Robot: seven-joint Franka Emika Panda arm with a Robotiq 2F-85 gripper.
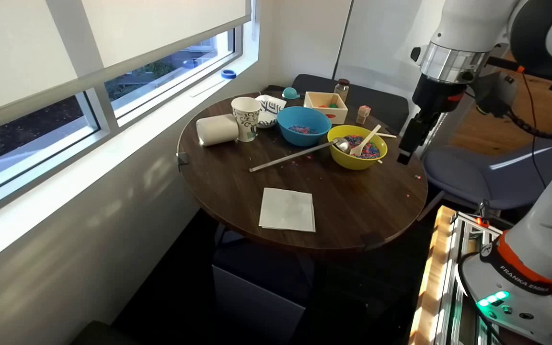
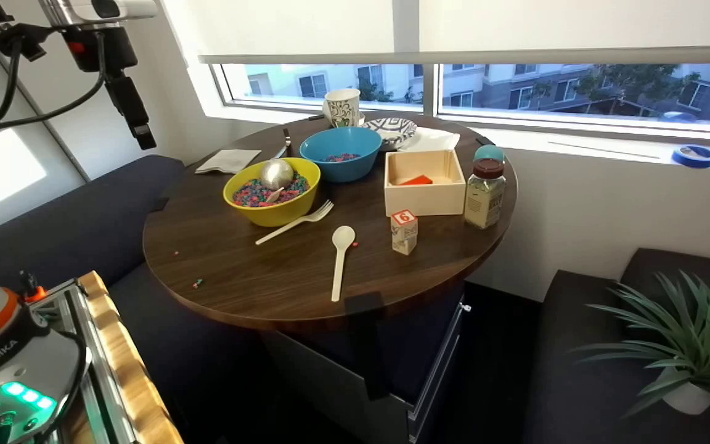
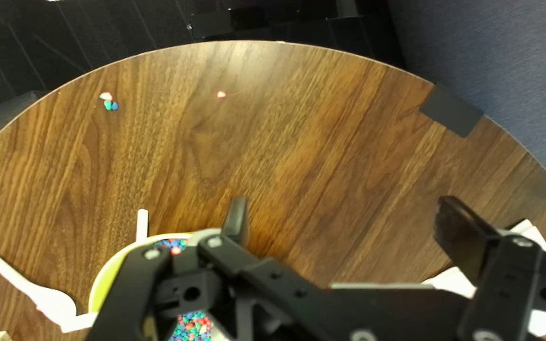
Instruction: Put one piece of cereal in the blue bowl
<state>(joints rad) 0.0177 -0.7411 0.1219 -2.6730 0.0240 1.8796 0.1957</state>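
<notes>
gripper (image 3: 343,208) hangs well above the table (image 3: 301,142). fingers (image 3: 237,215) spread wide, the gap running across the wrist view; nothing shows between them. looks like the approach, no pick made.

blue bowl (image 2: 346,171): on the far side of the yellow bowl (image 2: 275,216) from the base (image 1: 515,290), a little cereal (image 2: 342,157) inside. you cannot see it in the wrist view.

on bare wood, base side of the yellow bowl: a lone red piece (image 3: 221,94) and, farther left in the wrist view, a cluster (image 3: 108,101) of about three bits. the task does not say which piece you want; the lone one looks the easiest, since taking just one from the yellow bowl's fill would be fussier.

what the move turns on: red piece and blue bowl lie opposite ways from the yellow bowl. in the wrist view the piece is up from the fingertips, a little left of the finger shown on the left, so outside the gap. you likely need to draw back toward the base and shift sideways until the gap straddles it, then drop.

long axis: too small to tell; seems roundish, so finger angle likely matters little. it may skid if one finger reaches it first.

the carry runs the other way, past the yellow bowl. ladle (image 2: 277,174) and spoon (image 1: 366,139) rest in that; a low pass could snag either.
</notes>
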